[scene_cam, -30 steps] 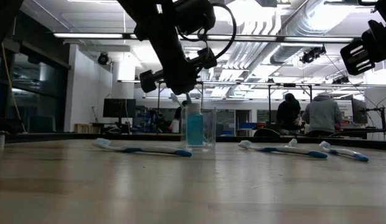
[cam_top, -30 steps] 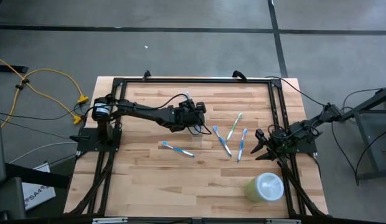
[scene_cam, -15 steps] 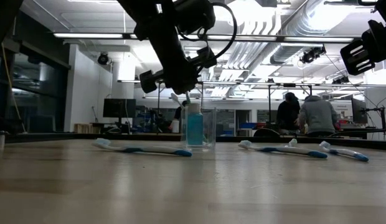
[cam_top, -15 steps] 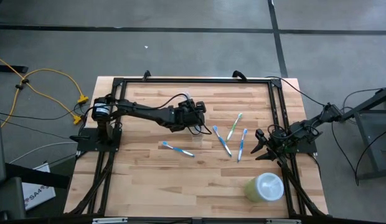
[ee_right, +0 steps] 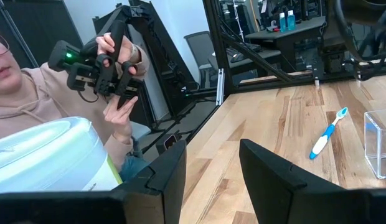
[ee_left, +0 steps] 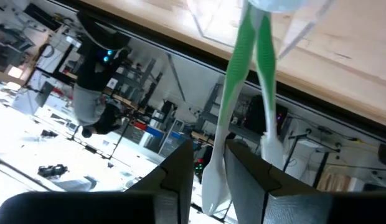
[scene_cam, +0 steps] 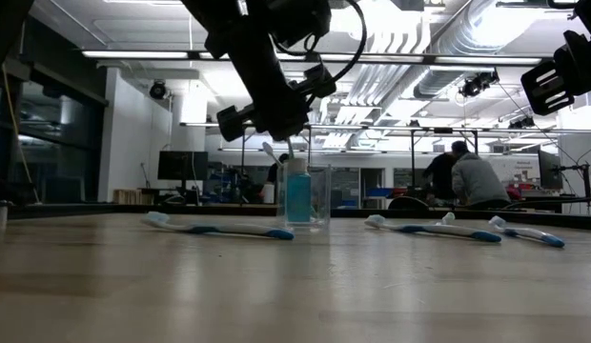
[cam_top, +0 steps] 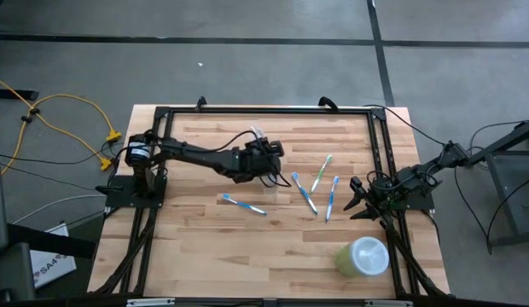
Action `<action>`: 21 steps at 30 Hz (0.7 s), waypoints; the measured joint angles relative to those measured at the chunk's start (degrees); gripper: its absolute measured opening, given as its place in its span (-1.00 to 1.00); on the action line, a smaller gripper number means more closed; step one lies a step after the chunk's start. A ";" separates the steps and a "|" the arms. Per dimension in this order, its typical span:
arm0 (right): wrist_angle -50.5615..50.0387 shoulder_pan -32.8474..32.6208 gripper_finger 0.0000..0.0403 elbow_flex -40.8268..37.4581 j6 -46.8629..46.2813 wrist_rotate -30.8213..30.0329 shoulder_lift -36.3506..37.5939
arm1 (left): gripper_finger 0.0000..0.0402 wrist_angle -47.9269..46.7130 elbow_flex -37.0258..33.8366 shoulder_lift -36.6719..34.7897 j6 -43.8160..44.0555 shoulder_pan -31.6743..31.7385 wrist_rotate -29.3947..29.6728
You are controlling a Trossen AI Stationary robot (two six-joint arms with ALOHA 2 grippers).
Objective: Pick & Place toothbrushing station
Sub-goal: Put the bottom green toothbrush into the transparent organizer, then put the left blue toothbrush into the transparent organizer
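Wooden table [cam_top: 205, 247] seen from above, framed by a black rail, with both dark arms reaching in from its sides. The left pincer [cam_top: 263, 147] hangs over the far middle of the table, directly above the small clear plastic cup [scene_cam: 308, 197]; in the left wrist view its fingers [ee_left: 174, 180] are parted around the head end of a green toothbrush [ee_left: 233, 81], whose other end enters the cup's mouth beside a second green handle. In the low view the cup stands upright on the table and holds a blue-and-white tube [scene_cam: 297, 193], with a white toothbrush head [scene_cam: 270, 150] poking out just under the pincer. A blue toothbrush [cam_top: 244, 205] lies flat on the table nearer than the cup and slightly left of it. Three more toothbrushes [cam_top: 316, 186], blue and green, lie close together to the right of the cup. The right pincer [cam_top: 357, 203] waits at the table's right edge, its fingers [ee_right: 165, 171] spread apart and empty. A pale green round container [cam_top: 363, 257] sits at the near right corner. A person [ee_right: 62, 106] holding a controller is visible beyond the table.
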State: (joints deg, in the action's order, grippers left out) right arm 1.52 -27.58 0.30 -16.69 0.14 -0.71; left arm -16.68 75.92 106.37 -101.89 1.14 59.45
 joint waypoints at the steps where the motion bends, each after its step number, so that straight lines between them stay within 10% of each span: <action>1: 0.00 0.01 -0.30 0.00 0.00 0.00 0.01 | -0.58 0.54 0.00 -0.02 -0.44 -0.19 0.25; 21: 0.00 -0.01 -0.30 0.00 0.00 0.00 0.00 | -0.58 0.69 0.03 -0.02 0.18 -3.88 0.82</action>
State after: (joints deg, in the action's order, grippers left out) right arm 1.52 -27.59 0.30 -16.69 0.14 -0.71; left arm -15.99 75.94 106.34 -101.71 -2.74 60.27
